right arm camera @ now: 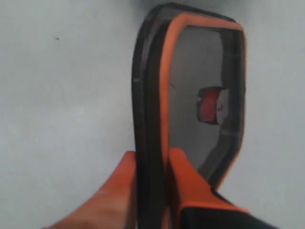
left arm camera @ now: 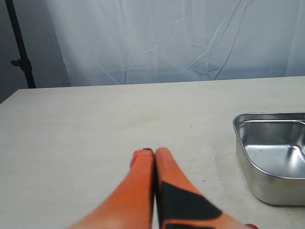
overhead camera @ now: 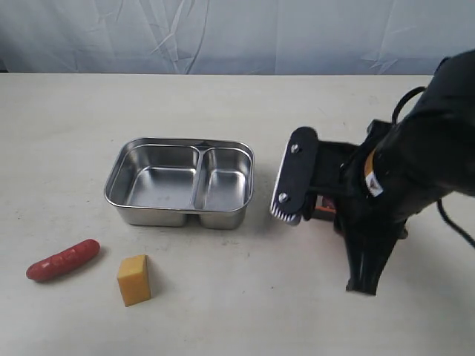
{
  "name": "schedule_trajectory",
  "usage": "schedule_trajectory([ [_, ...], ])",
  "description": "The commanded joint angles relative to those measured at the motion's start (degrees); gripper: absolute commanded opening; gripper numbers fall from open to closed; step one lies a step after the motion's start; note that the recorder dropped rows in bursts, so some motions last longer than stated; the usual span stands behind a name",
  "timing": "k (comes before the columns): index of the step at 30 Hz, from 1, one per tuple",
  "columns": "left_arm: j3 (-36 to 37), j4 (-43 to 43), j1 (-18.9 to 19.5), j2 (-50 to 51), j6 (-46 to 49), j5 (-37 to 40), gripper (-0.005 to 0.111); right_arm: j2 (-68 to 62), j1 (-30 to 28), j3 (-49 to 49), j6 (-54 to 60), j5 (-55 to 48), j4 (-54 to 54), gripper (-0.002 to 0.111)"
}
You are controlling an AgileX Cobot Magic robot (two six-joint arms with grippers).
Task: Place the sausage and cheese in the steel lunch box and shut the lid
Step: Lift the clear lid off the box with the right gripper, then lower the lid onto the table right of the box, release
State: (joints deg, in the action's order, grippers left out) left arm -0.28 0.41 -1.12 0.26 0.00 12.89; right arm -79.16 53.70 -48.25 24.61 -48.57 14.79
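Note:
The steel lunch box [overhead camera: 180, 184] stands open mid-table, and both of its compartments hold nothing. Near the front left lie the red sausage [overhead camera: 63, 259] and, to its right, the yellow cheese [overhead camera: 134, 279]. Just right of the box, my right gripper [overhead camera: 325, 200] holds the dark lid [overhead camera: 297, 174] off the table, tilted on edge. In the right wrist view the gripper [right arm camera: 153, 164] is shut on the lid [right arm camera: 147, 95] at its rim, with the orange seal and red valve [right arm camera: 208, 105] showing. My left gripper [left arm camera: 153, 151] is shut on nothing above bare table, with the box [left arm camera: 274, 162] off to one side.
A pale cloth backdrop [overhead camera: 223, 33] hangs behind the table's far edge. The right arm's black body [overhead camera: 404, 185] fills the right side of the table. A dark stand pole [left arm camera: 21, 47] rises beyond the table in the left wrist view.

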Motion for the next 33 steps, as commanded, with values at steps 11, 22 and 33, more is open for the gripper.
schedule_trajectory([
  [11, 0.3, 0.6, -0.3, -0.3, 0.0, -0.5, 0.0, -10.8, 7.1, 2.2, -1.6, 5.3, -18.5, 0.012],
  [22, 0.3, 0.6, -0.3, -0.3, 0.0, -0.5, 0.0, -11.5, 7.1, -0.1, -4.3, 7.1, -25.7, 0.051],
  [33, 0.3, 0.8, -0.3, -0.3, 0.0, -0.5, 0.0, -11.4, 11.1, -7.7, 2.2, 22.0, -38.6, 0.051],
])
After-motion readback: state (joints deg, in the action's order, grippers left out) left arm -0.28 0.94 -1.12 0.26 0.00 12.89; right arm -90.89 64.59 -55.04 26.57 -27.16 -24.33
